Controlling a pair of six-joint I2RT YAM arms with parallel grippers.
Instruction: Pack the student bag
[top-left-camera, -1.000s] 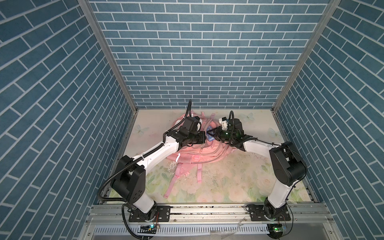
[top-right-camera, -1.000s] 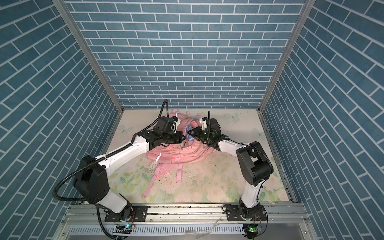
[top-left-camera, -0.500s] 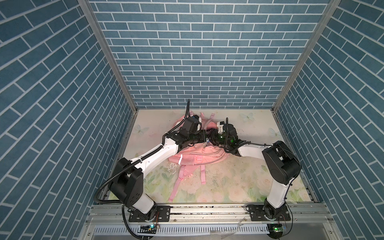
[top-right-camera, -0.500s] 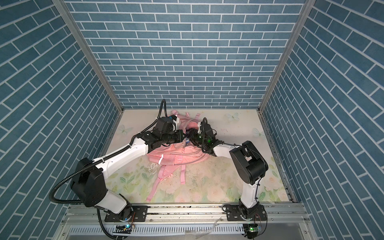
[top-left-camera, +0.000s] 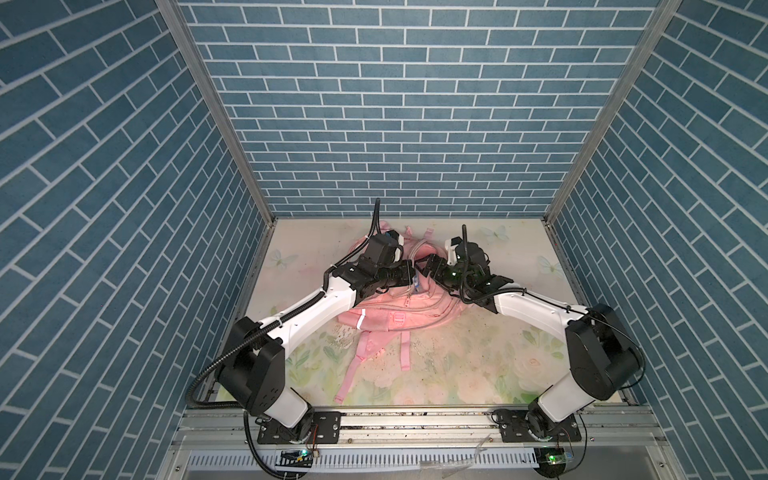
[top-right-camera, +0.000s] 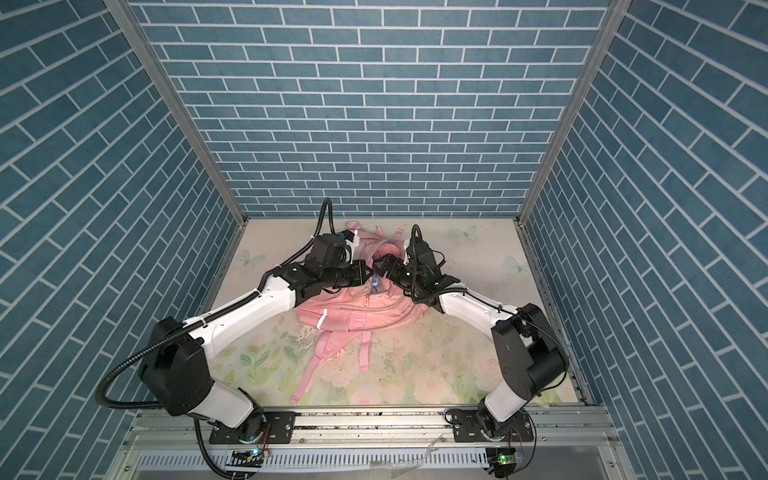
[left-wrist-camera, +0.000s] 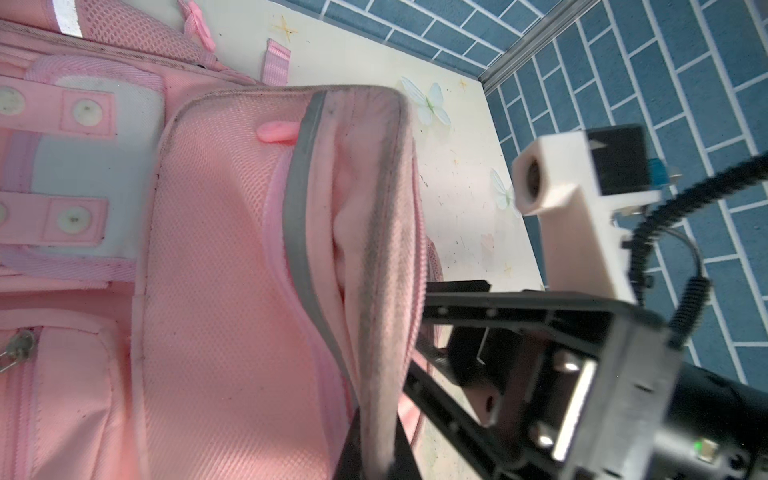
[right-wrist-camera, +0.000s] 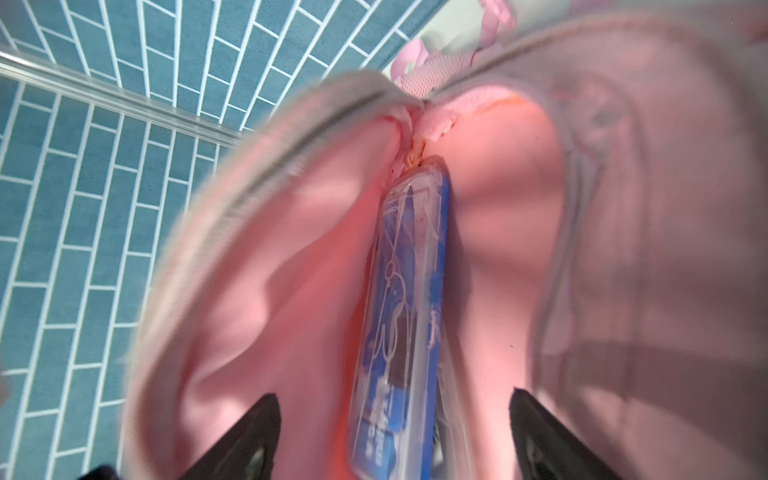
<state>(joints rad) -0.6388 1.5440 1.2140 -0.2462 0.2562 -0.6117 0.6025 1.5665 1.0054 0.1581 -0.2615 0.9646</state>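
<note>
The student bag (top-left-camera: 390, 316) lies flat on the flowery table (top-left-camera: 478, 365), in the middle and toward the back wall (top-left-camera: 395, 124). As far as I can tell, its long way runs from that wall toward the front rail (top-left-camera: 415, 415). Its pink straps (top-left-camera: 353, 374) trail out to the front. Its mouth is unzipped and faces up, with the grey-edged rim (left-wrist-camera: 384, 232) standing up. My left gripper (top-right-camera: 366, 272) is at that rim. The rim runs between my left jaws, which stand close together, but I cannot tell if they squeeze it. My right gripper (right-wrist-camera: 392, 397) is at the mouth with its jaws wide apart, gripping nothing. Between them, touching neither one, a flat blue thing in a clear case (right-wrist-camera: 405, 291) stands on its thin edge inside the bag. Its long way runs deeper in, toward the end of the zip. My two grippers are just beside each other over the mouth. Bare table lies on both sides of the bag and in front, around the straps. The far end of the bag is near the wall.
</note>
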